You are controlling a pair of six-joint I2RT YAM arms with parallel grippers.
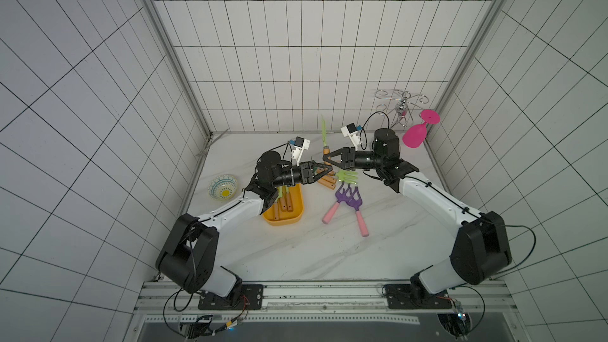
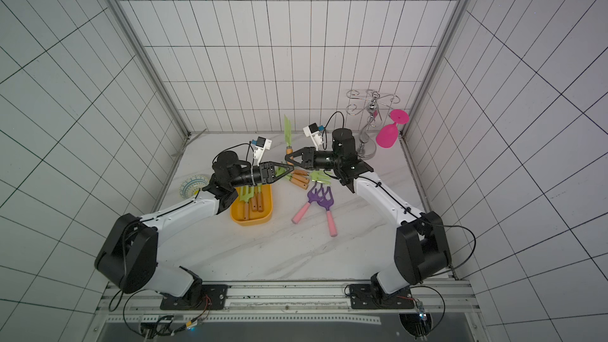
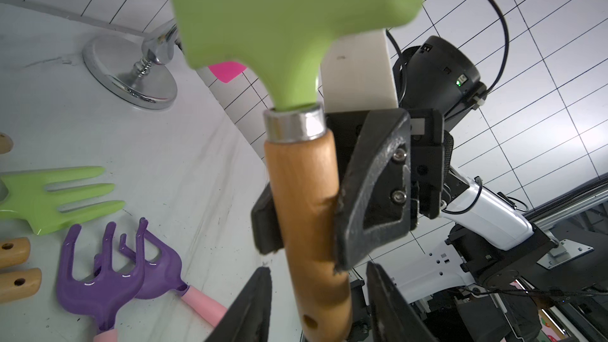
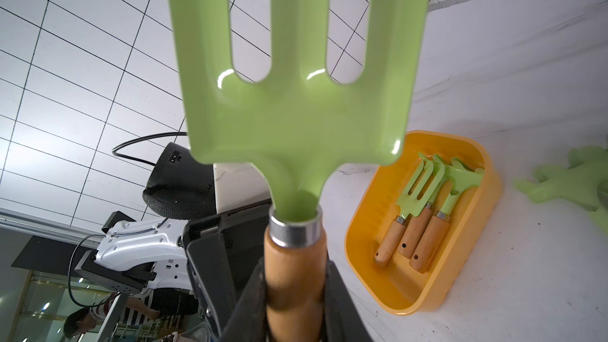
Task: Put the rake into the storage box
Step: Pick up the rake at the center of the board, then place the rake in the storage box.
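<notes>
Mira: What sits nearest you?

Me: The storage box, on the table under my left forearm. Three green rakes lie in it already, heads toward its far end. To the right of the box, two purple rakes lie touching each other.

Mira: And the rake you're carrying?

Me: In the air, just beyond the box's far right corner, tines up. My right gripper is clenched on its wooden handle. My left gripper is released: its jaws stand apart on either side of the handle's lower end, a gap showing on each side.

Mira: A handover, then. What worries you?

Me: Timing. If I loosen the right before the left bites, the rake drops onto the loose green rakes lying beneath it, just past the box. The left has only the handle's end to take; I judge a grip that low could let the head swing. And the box is crowded: laid across those three, the rake may ride up on the rim.

Mira: Anything farther out?

Me: Well beyond the box, in the far right corner, a chrome stand and a pink goblet. My right wrist is near them; a wide pull-back could knock them.
</notes>
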